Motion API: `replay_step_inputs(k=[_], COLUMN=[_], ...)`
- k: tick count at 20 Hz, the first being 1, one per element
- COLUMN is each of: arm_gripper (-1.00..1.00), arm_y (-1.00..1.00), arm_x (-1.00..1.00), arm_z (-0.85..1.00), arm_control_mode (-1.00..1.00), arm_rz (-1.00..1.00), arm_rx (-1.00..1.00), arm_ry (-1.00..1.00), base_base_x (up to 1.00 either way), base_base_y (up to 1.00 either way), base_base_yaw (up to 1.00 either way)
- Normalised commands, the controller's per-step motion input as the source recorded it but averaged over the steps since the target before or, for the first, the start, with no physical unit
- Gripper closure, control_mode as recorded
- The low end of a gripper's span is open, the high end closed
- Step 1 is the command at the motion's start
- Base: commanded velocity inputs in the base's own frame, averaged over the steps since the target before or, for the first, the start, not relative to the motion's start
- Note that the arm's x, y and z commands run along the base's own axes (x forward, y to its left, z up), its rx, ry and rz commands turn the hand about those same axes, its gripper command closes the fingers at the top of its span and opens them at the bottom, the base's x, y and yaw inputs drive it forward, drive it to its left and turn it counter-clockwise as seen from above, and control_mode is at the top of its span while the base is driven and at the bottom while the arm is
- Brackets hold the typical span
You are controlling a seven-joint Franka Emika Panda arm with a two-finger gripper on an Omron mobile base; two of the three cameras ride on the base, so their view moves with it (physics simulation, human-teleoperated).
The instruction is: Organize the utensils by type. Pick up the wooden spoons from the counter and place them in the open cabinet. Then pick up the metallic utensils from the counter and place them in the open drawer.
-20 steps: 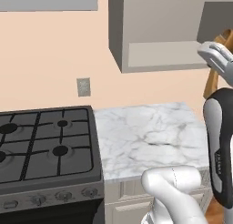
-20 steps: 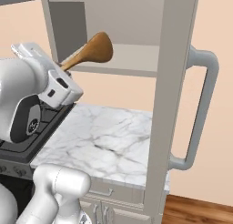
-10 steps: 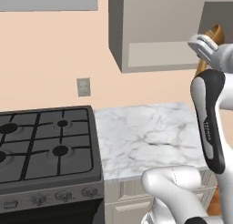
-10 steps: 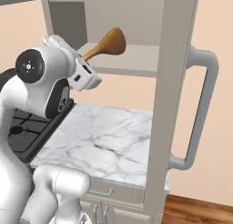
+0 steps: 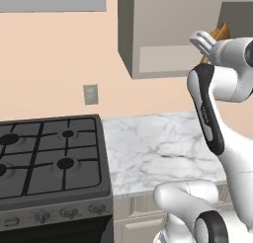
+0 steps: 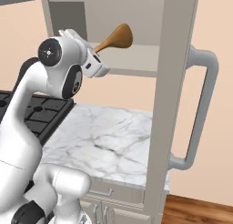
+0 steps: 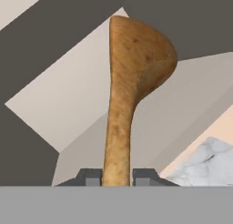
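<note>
Since a second ago your arm has swung up and forward, carrying the wooden spoon [image 6: 116, 38] from beside the cabinet's edge to the mouth of the open cabinet [image 6: 136, 63]; the base cameras have not shifted.

Nearest to you, in the hand view, the gripper [image 7: 116, 177] is clamped on the spoon's handle, one dark fingertip pressing each side, with the bowl [image 7: 141, 54] pointing away toward the cabinet's grey interior. In the right base view the bowl hangs just above the shelf and is not resting on it. In the left base view the spoon's tip [image 5: 221, 31] peeks past the wrist.

Below and beyond, the counter [image 5: 158, 148] shows bare marble in the patch you can see, with a black gas stove [image 5: 49, 158] touching its left end. Farther back, a wall outlet [image 5: 90, 94] sits on the peach wall.

Judging progress: you are in the first half, with the spoon lifted and brought up but not yet set down and released. The metallic utensils and the drawer would then be left.

There is faint lettering on the arm's dark forearm strip, too small to read; nothing else carries writing.
</note>
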Motion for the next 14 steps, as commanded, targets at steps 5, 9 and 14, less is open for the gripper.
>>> replay_step_inputs(k=[5, 9, 14], arm_gripper=[1.0, 1.0, 1.0], arm_y=[0.0, 0.0, 0.0], arm_x=[0.77, 0.57, 0.39], arm_z=[0.0, 0.0, 0.0], arm_control_mode=[-1.0, -1.0, -1.0], arm_rz=[0.0, 0.0, 0.0], arm_rx=[0.04, 0.08, 0.05], arm_ry=[0.0, 0.0, 0.0], base_base_x=[0.0, 0.0, 0.0], base_base_y=[0.0, 0.0, 0.0], base_base_yaw=[0.0, 0.0, 0.0])
